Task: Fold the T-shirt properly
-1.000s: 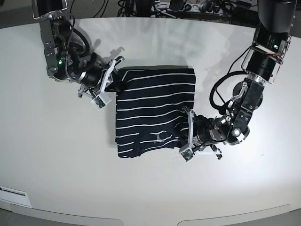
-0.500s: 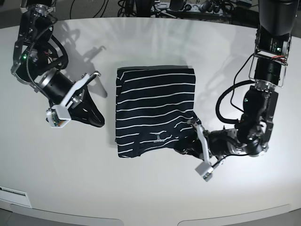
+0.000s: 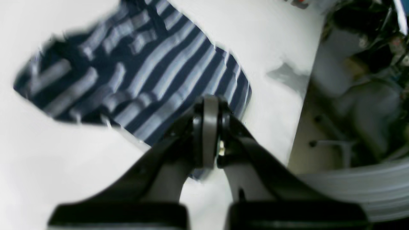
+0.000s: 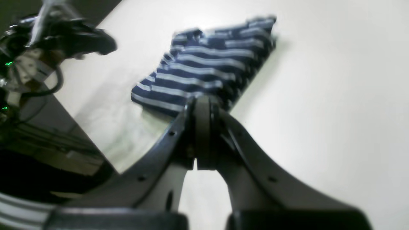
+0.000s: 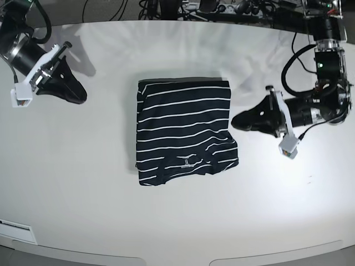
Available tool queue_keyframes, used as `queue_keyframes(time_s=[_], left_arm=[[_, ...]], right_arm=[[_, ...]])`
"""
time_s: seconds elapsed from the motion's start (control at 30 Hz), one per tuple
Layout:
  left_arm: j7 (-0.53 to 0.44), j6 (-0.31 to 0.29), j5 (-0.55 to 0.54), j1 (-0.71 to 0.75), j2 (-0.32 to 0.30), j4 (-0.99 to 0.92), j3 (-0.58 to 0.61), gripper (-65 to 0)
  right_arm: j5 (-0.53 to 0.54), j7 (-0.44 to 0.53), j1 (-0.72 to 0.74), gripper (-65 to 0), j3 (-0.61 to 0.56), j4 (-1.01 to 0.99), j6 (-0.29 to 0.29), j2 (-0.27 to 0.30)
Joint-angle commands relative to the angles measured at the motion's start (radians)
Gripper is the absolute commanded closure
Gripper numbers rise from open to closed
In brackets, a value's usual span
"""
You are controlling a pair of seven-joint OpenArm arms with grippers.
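Observation:
The T-shirt (image 5: 186,132) lies folded into a rough rectangle in the middle of the white table (image 5: 177,221), dark with thin white stripes and a small white label mark near its front edge. My left gripper (image 5: 236,121) is shut and empty, a short way right of the shirt's right edge. My right gripper (image 5: 82,92) is shut and empty, far to the shirt's left and back. In the left wrist view the shut gripper (image 3: 209,101) points at the shirt (image 3: 137,73). In the right wrist view the shut gripper (image 4: 202,102) points at the distant shirt (image 4: 207,64).
Cables and a power strip (image 5: 222,8) run along the table's back edge. A white sticker (image 5: 14,225) sits at the front left rim. The table's curved front edge (image 5: 177,256) is near the bottom of the base view.
Both arms have drawn back from the shirt. The left gripper left the lower right corner and moved right and back. The right arm rose and moved a little back and to the left. The shirt lies still.

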Motion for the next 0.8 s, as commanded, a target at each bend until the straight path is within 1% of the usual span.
queue_keyframes(time_s=[0.0, 0.1, 0.2, 0.23, 0.3, 0.5, 0.6, 0.67, 0.77], left_arm=[[-0.011, -0.004, -0.029, 0.034, -0.021, 0.071, -0.024, 0.0], [-0.009, -0.005, -0.029, 0.193, -0.030, 0.225, -0.089, 0.0], [-0.008, -0.004, -0.029, 0.362, -0.041, 0.344, -0.158, 0.0], [-0.008, 0.008, -0.029, 0.418, -0.040, 0.378, -0.187, 0.0], [-0.008, 0.031, -0.029, 0.521, -0.040, 0.435, -0.243, 0.0], [0.011, 0.059, -0.029, 0.799, -0.036, 0.570, -0.407, 0.0], [0.015, 0.059, -0.029, 0.938, -0.035, 0.571, -0.455, 0.0], [0.018, 0.059, -0.029, 1.042, -0.034, 0.571, -0.467, 0.0], [0.016, 0.053, -0.029, 1.188, -0.026, 0.571, -0.465, 0.0]], right_arm=[[0.036, 0.016, -0.036, 0.0, 0.024, 0.037, 0.006, 0.013], [0.036, -0.012, -0.151, 0.0, 0.085, 0.105, 0.006, 0.013], [0.036, -0.014, -0.270, 0.0, 0.143, 0.180, 0.006, 0.013], [0.036, -0.014, -0.309, 0.0, 0.162, 0.202, 0.006, 0.013], [0.036, -0.015, -0.384, 0.0, 0.195, 0.203, 0.006, 0.009], [0.036, -0.020, -0.573, 0.0, 0.256, 0.203, 0.006, 0.004], [0.036, -0.060, -0.652, 0.0, 0.258, 0.203, 0.006, -0.002], [0.036, -0.099, -0.706, 0.0, 0.258, 0.203, 0.006, -0.028], [0.036, -0.195, -0.779, 0.0, 0.257, 0.203, 0.006, -0.072]])
